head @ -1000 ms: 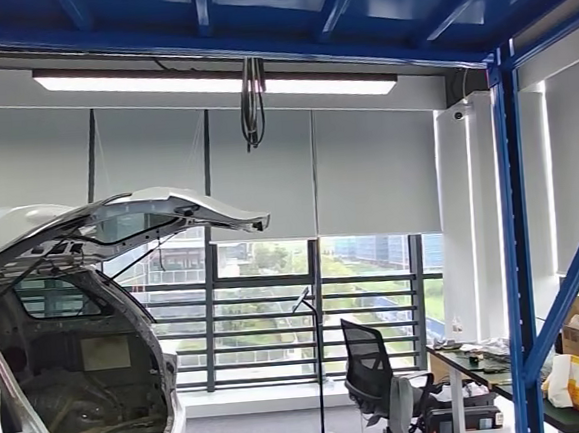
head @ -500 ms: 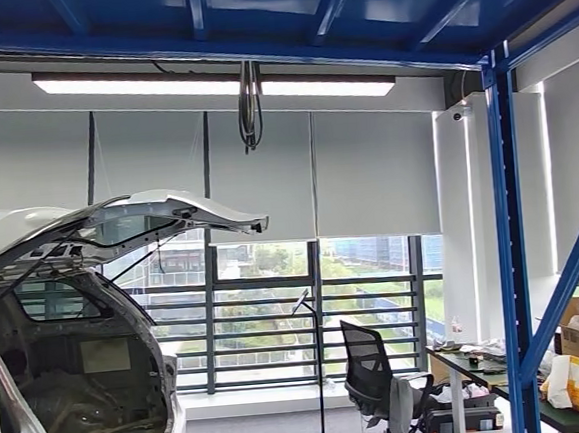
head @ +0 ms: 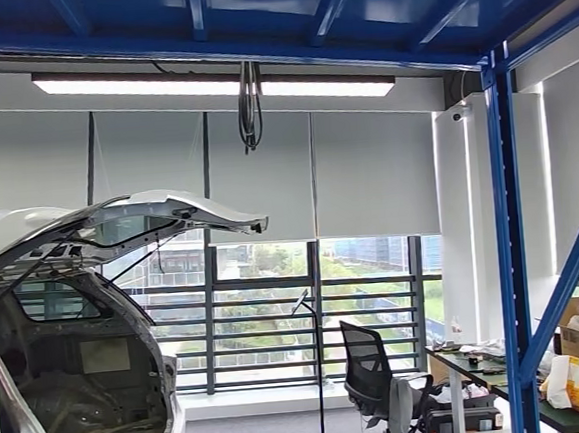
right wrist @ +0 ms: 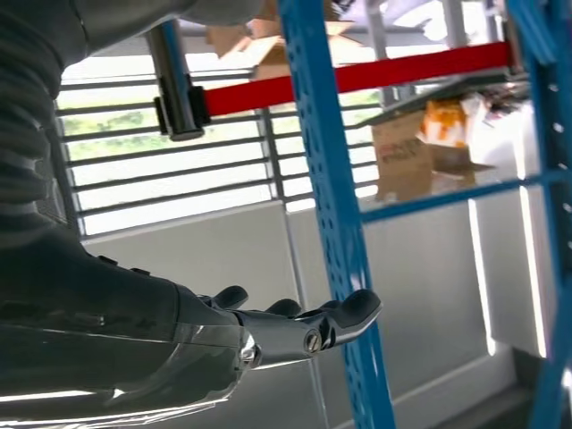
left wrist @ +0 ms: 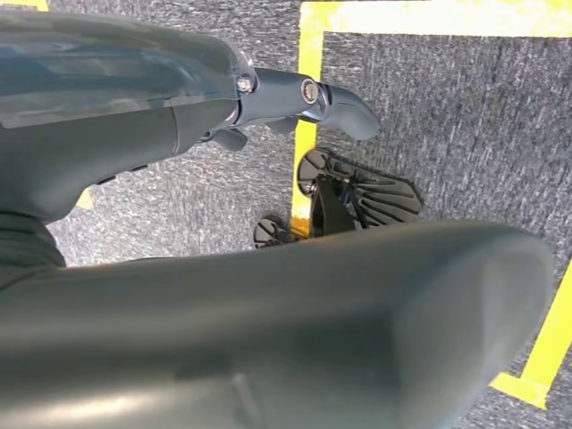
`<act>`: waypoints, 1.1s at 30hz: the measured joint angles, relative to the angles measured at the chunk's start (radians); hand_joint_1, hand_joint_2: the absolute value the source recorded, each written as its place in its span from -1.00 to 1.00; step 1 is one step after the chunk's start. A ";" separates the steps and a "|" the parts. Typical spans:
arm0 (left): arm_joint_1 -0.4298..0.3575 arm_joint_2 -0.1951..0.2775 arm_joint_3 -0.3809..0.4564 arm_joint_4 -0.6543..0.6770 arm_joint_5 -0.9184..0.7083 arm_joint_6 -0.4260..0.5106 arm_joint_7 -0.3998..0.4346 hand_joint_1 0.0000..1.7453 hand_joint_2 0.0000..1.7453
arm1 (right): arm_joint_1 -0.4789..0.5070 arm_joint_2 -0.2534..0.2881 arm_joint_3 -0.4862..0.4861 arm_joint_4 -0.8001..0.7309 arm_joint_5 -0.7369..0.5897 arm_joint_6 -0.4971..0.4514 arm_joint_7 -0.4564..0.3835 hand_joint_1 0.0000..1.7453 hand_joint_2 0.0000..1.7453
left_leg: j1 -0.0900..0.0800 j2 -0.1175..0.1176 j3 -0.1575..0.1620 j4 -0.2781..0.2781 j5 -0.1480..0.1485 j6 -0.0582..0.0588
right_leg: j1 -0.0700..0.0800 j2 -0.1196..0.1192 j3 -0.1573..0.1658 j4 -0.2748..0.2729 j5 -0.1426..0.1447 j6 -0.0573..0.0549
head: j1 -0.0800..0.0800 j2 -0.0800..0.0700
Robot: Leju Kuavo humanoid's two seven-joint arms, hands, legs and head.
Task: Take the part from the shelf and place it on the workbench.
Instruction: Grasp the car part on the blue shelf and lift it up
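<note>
Both smooth grey robot hands empty, left (left wrist: 290,268) over speckled carpet, right (right wrist: 202,349) beside perforated blue shelf upright (right wrist: 333,214).

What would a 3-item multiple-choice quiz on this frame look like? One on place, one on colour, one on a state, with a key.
1. Where does the office chair stand in the head view?
A. inside the car's boot
B. in front of the window railing, beside the desk
C. on top of the blue rack

2. What colour is the upright post of the rack?
A. blue
B. yellow
C. white

3. How is the tailgate of the white car?
A. shut
B. taken off and lying on the floor
C. raised open

Key: 1 B, the chair stands on the floor before the railing, next to the desk at the right. 2 A, the post and the beams overhead are blue. 3 C, the tailgate is lifted above the bare boot opening.
</note>
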 joint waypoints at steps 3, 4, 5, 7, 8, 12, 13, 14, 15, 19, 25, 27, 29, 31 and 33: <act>-0.001 0.001 -0.004 0.000 -0.008 -0.004 0.000 -1.00 -1.00 | -0.036 0.003 -0.038 0.053 -0.006 0.021 0.002 -1.00 1.00 | 0.000 0.000 0.000 0.000 0.000 0.000 | 0.000 0.000 0.000 0.000 0.000 0.000 | 0.000 0.000; -0.002 0.002 -0.006 0.000 -0.011 -0.005 0.000 -1.00 -1.00 | -0.050 0.004 -0.048 0.070 -0.007 0.027 0.001 -1.00 1.00 | 0.000 0.000 0.000 0.000 0.000 0.000 | 0.000 0.000 0.000 0.000 0.000 0.000 | 0.000 0.000; -0.002 0.003 -0.008 0.000 -0.013 -0.005 0.000 -1.00 -1.00 | -0.063 0.004 -0.056 0.086 -0.009 0.033 -0.002 -1.00 1.00 | 0.000 0.000 0.000 0.000 0.000 0.000 | 0.000 0.000 0.000 0.000 0.000 0.000 | 0.000 0.000; -0.004 0.004 -0.013 0.000 -0.019 -0.006 0.000 -1.00 -1.00 | -0.093 0.004 -0.068 0.119 -0.018 0.049 -0.010 -1.00 1.00 | 0.000 0.000 0.001 0.000 0.000 0.000 | 0.000 0.000 0.001 0.000 0.000 0.000 | 0.000 0.000; -0.005 0.005 -0.015 0.000 -0.022 -0.007 0.000 -1.00 -1.00 | -0.109 0.004 -0.072 0.136 -0.025 0.059 -0.016 -1.00 1.00 | 0.000 0.000 0.001 0.000 0.000 0.000 | 0.000 0.000 0.001 0.000 0.000 0.000 | 0.000 0.000; -0.007 0.010 -0.019 0.000 -0.027 -0.011 0.000 -1.00 -1.00 | -0.167 0.003 -0.081 0.201 -0.043 0.088 -0.030 -1.00 1.00 | 0.000 0.000 0.001 0.000 0.000 0.000 | 0.000 0.000 0.001 0.000 0.000 0.000 | 0.000 0.000; -0.007 0.010 -0.020 0.000 -0.028 -0.012 0.000 -1.00 -1.00 | -0.176 0.003 -0.081 0.213 -0.044 0.090 -0.031 -1.00 1.00 | 0.000 0.000 0.001 0.000 0.000 0.000 | 0.000 0.000 0.001 0.000 0.000 0.000 | 0.000 0.000; -0.007 0.011 -0.021 0.000 -0.030 -0.012 0.000 -1.00 -1.00 | -0.184 0.003 -0.081 0.222 -0.045 0.092 -0.033 -1.00 1.00 | 0.000 0.000 0.001 0.000 0.000 0.000 | 0.000 0.000 0.001 0.000 0.000 0.000 | 0.000 0.000; -0.007 0.012 -0.022 0.000 -0.032 -0.013 0.000 -1.00 -1.00 | -0.192 0.003 -0.081 0.232 -0.047 0.095 -0.035 -1.00 1.00 | 0.000 0.000 0.001 0.000 0.000 0.000 | 0.000 0.000 0.001 0.000 0.000 0.000 | 0.000 0.000; -0.010 0.016 -0.035 0.000 -0.052 -0.019 0.000 -1.00 -1.00 | -0.262 -0.006 -0.081 0.309 -0.055 0.117 -0.039 -1.00 1.00 | 0.000 0.001 0.001 0.000 0.000 0.000 | 0.000 0.001 0.001 0.000 0.000 0.000 | 0.000 0.000; -0.014 0.023 -0.054 0.000 -0.073 -0.027 0.000 -1.00 -1.00 | -0.409 -0.028 -0.066 0.460 -0.066 0.154 -0.042 -1.00 1.00 | 0.000 0.001 0.002 0.000 0.001 0.000 | 0.000 0.000 0.002 0.001 0.000 0.000 | 0.000 0.000; -0.015 0.024 -0.059 0.000 -0.076 -0.027 0.000 -1.00 -1.00 | -0.445 -0.032 -0.057 0.498 -0.072 0.162 -0.045 -1.00 1.00 | 0.000 0.000 0.002 0.000 0.001 0.000 | 0.000 0.000 0.002 0.001 0.000 0.000 | 0.000 0.000; -0.016 0.024 -0.062 0.000 -0.076 -0.027 0.001 -1.00 -1.00 | -0.469 -0.033 -0.048 0.528 -0.074 0.165 -0.046 -1.00 1.00 | 0.000 0.000 0.002 0.000 0.001 0.000 | 0.000 -0.001 0.003 0.001 0.000 0.000 | 0.000 0.000; -0.015 0.025 -0.064 0.000 -0.076 -0.027 0.001 -1.00 -1.00 | -0.481 -0.034 -0.044 0.548 -0.075 0.166 -0.046 -1.00 1.00 | 0.000 -0.001 0.002 0.000 0.001 0.000 | 0.000 -0.001 0.002 0.001 0.000 0.000 | 0.000 0.000; -0.015 0.025 -0.065 0.000 -0.076 -0.027 0.001 -1.00 -1.00 | -0.490 -0.034 -0.041 0.563 -0.077 0.169 -0.046 -1.00 1.00 | 0.000 -0.001 0.002 0.000 0.001 0.000 | 0.000 -0.001 0.002 0.001 0.000 0.000 | 0.000 0.000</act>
